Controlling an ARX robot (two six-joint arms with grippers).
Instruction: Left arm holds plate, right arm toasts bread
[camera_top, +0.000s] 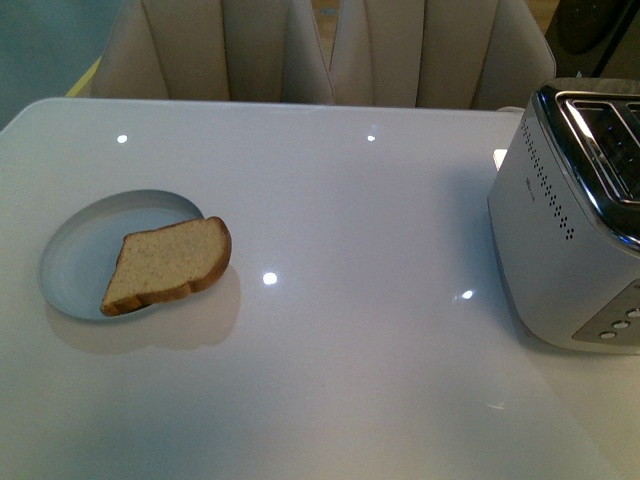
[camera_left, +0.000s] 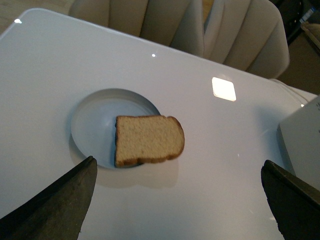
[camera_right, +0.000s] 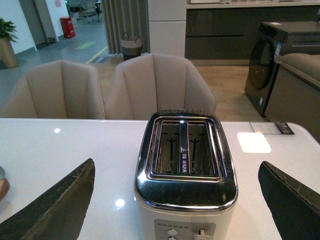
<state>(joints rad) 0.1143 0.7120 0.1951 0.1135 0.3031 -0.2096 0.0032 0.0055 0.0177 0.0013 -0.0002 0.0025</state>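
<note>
1. The white glossy table (camera_top: 350, 400) carries everything, with ceiling lights reflecting off it as bright dots.
2. Two beige padded chairs (camera_top: 330, 50) are pushed up along the table's far edge.
3. A silver two-slot toaster (camera_top: 560, 250) sits by the table's right edge. From the right wrist view you look across its chrome top (camera_right: 185, 155), with the buttons and a lever on the near end face.
4. The right gripper (camera_right: 176, 163) hangs on the near side of the toaster, higher than its top. Its dark fingers are spread wide with nothing between them, and they aren't touching the toaster.
5. The left gripper (camera_left: 178, 162) hovers over the table on the near side of the plate. Its fingers are also wide apart, gripping nothing and clear of the plate.
6. The pale blue-white plate (camera_top: 80, 250) lies flat near the table's left edge.
7. The bread slice (camera_top: 168, 265) lies on the plate. Its flat end is over the inside and its rounded top pokes out past the rim toward the table's middle, same deal in the left wrist view (camera_left: 149, 140).
</note>
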